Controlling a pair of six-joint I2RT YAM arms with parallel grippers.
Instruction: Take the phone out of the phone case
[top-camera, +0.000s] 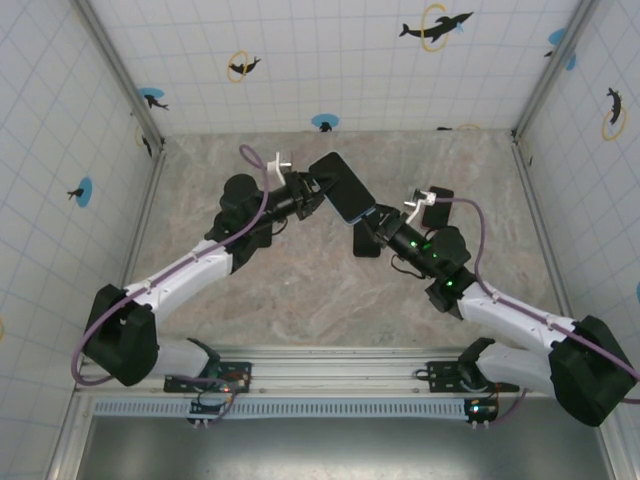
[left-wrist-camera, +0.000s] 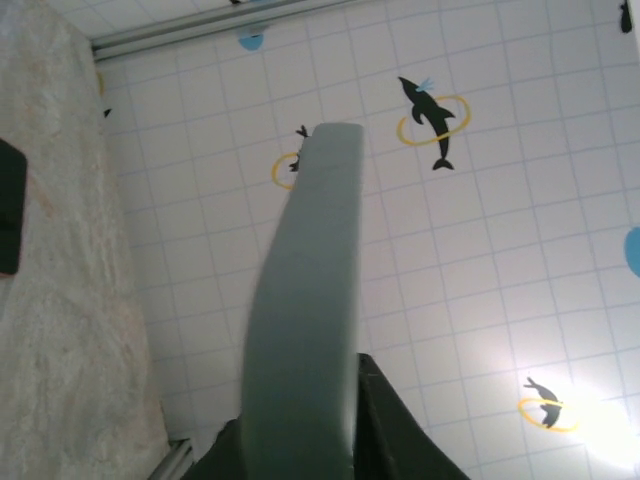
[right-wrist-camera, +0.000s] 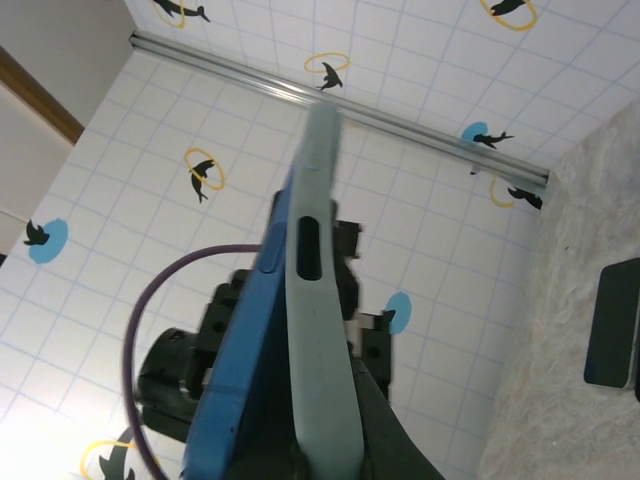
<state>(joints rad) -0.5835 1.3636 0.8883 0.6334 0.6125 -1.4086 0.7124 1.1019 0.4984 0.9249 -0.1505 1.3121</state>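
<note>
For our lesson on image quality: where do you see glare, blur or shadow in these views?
Left wrist: a glare patch whitens the tiled wall at lower right, and the close phone case looks soft. Right wrist: the case's edge is blurred and unevenly lit. Top external: even light, faint shadows on the table.

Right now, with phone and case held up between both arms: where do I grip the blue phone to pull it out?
Probably the blue phone at its lifted end by the right gripper, jaws across its faces, coming from the side away from the phone case. There it splays off the case; farther along it sits flush.
</note>
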